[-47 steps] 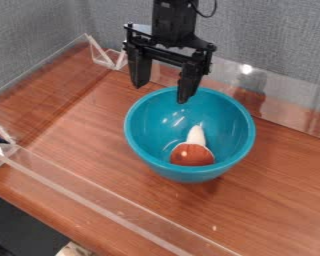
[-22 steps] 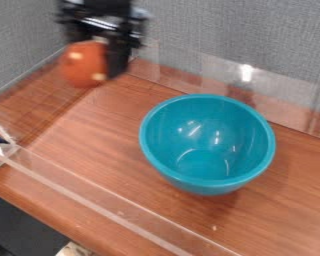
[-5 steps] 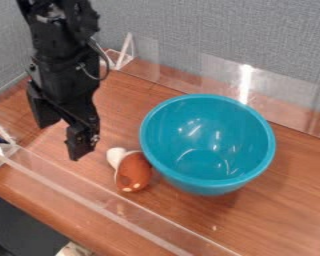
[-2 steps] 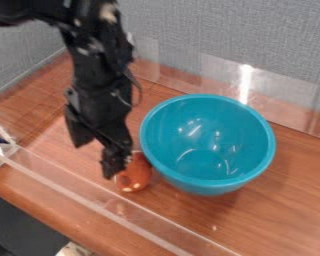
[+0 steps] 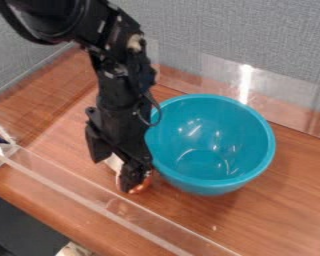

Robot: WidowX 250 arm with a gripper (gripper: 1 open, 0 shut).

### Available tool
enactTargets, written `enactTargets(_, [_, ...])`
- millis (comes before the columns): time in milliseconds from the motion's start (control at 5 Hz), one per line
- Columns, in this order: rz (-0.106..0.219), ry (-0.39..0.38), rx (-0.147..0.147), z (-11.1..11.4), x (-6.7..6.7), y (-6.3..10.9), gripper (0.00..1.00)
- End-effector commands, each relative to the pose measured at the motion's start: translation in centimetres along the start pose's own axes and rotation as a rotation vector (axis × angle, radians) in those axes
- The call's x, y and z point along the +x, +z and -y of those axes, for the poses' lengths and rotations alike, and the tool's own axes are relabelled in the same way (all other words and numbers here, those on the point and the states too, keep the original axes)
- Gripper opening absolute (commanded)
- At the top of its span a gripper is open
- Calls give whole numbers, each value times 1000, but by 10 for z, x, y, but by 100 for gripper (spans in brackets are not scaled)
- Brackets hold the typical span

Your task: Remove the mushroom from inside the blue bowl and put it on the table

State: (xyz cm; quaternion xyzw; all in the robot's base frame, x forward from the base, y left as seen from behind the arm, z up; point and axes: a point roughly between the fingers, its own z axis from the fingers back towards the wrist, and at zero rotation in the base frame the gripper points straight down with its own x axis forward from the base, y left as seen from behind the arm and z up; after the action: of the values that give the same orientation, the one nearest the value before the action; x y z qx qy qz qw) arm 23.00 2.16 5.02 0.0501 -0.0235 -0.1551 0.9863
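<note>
Mushroom point(image 5: 136, 179) lies on worktop point(image 5: 56, 120), just outside blue bowl point(image 5: 208, 143). Pincer point(image 5: 127, 168) lowered right down to it, jaws around it; bowl empty.

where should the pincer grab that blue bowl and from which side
Grip the blue bowl by its rim on the right, far from the mushroom, coming straight down from above. The rim is thin and open upward, so one finger can likely slip inside the empty hollow and one outside.
</note>
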Motion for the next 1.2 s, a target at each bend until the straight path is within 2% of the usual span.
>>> enactTargets(0, [41, 0, 12, -2, 15, 4, 100])
enactTargets(200, [38, 3, 11, -2, 18, 0, 100])
enactTargets(400, [35, 5, 11, -1, 18, -3, 0])
enactTargets(600, [39, 0, 13, -1, 18, 0, 0])
enactTargets(1000, [75, -10, 19, -8, 12, 27, 0])
